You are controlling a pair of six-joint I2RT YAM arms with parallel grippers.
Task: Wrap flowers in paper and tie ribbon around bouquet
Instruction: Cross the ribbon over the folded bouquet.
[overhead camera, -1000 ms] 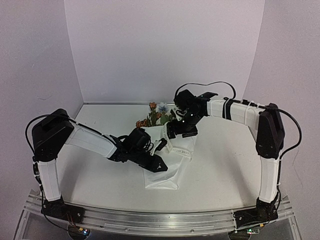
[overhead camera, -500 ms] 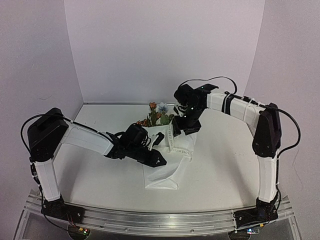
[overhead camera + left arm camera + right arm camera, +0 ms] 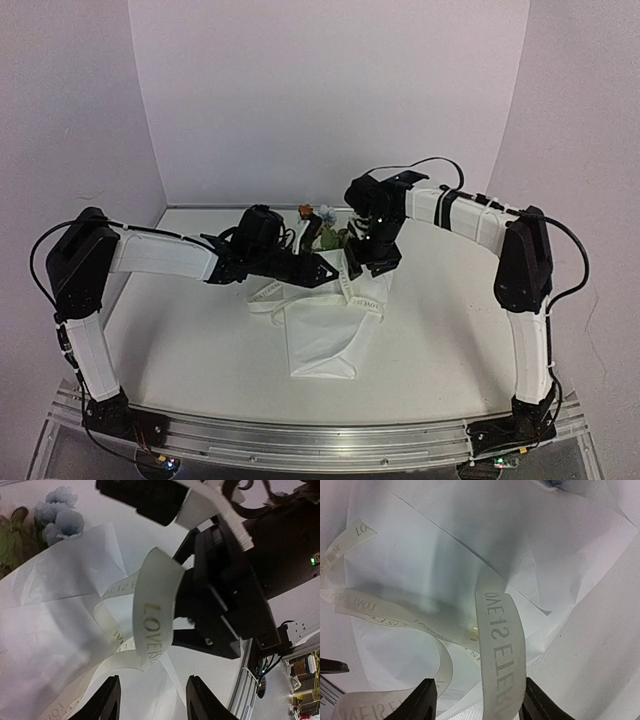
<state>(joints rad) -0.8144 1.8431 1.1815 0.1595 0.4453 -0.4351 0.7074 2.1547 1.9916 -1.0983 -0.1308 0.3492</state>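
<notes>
Ribbon being looped over the bouquet lying on the table.
Left tool is being held spread and empty; right tool is being held spread, the band passing between its fingers, unpinched. Judged limp, light and slippery, it is best being pinched flat across its width, near the loop.

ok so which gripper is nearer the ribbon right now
Right. The ribbon runs between the fingers of the right gripper. The left gripper sits just short of it, with the ribbon's loop standing ahead of its open fingers.
</notes>
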